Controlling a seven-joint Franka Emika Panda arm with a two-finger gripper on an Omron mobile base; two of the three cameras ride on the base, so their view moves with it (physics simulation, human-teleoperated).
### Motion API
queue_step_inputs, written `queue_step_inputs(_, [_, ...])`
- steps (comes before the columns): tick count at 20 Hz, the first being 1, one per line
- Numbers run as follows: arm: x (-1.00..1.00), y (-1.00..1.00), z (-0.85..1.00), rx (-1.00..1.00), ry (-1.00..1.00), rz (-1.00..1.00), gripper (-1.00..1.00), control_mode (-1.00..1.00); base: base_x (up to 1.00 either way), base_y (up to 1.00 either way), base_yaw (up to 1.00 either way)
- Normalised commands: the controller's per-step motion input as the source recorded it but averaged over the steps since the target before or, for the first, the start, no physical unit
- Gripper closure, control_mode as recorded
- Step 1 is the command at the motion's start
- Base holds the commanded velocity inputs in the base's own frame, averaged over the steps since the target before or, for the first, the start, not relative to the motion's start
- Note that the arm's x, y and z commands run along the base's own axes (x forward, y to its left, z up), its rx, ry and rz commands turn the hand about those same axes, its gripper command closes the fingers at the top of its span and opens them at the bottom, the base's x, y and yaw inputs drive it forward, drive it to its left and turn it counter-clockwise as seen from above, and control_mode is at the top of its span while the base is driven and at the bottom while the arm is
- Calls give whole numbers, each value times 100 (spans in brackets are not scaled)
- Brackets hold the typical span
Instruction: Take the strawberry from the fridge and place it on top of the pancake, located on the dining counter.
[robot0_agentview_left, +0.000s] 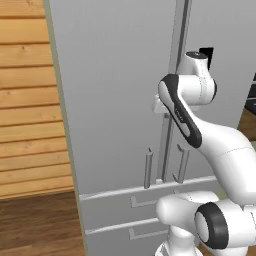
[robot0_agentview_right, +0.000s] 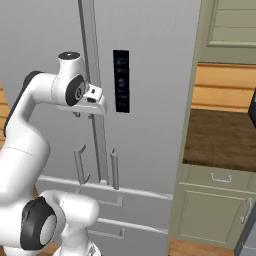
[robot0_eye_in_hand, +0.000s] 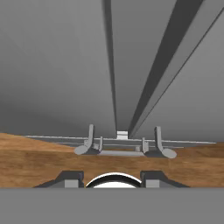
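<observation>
Grey and flat, the fridge (robot0_agentview_left: 115, 90) stands close in front of the base with both upper doors shut along a narrow dark seam. Two vertical bar handles (robot0_agentview_left: 149, 167) end just above the two lower drawers (robot0_agentview_left: 140, 202), one on each side of the seam. A black panel (robot0_agentview_right: 121, 81) is set in the right door, high up. Left of the fridge runs a wall of pale wooden planks (robot0_agentview_left: 30, 100) above a brown wood floor (robot0_agentview_left: 35, 225). To its right, a green cabinet with a drawer (robot0_agentview_right: 220, 178) carries a dark wood top, with an upper cabinet door (robot0_agentview_right: 232, 22) above it.

The white arm rises from the base and bends forward, bringing the gripper (robot0_agentview_right: 97, 102) up in front of the doors at the seam, well above the tops of the bar handles. In the base views the hand hides the fingers, so I cannot tell from them how the jaws stand. In the hand view the two dark finger tips (robot0_eye_in_hand: 70, 178) sit somewhat apart at the bottom edge, and nothing lies between them. That view looks down along the closed doors to the lower ends of the handles and the floor below.

The strawberry, pancake and dining counter lie outside these pictures.
</observation>
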Motion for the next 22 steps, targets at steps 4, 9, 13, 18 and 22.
queue_step_inputs(4, [0,0,0,0,0,0,-100,100,-8,0,0])
queue_step_inputs(9, [0,0,0,0,0,0,-100,100,-46,-11,0])
queue_step_inputs(13, [0,0,0,0,0,0,-100,100,-48,-39,0])
queue_step_inputs(18, [0,0,0,0,0,0,-100,100,-37,-25,0])
queue_step_inputs(22, [0,0,0,0,0,0,-100,100,-50,-18,0])
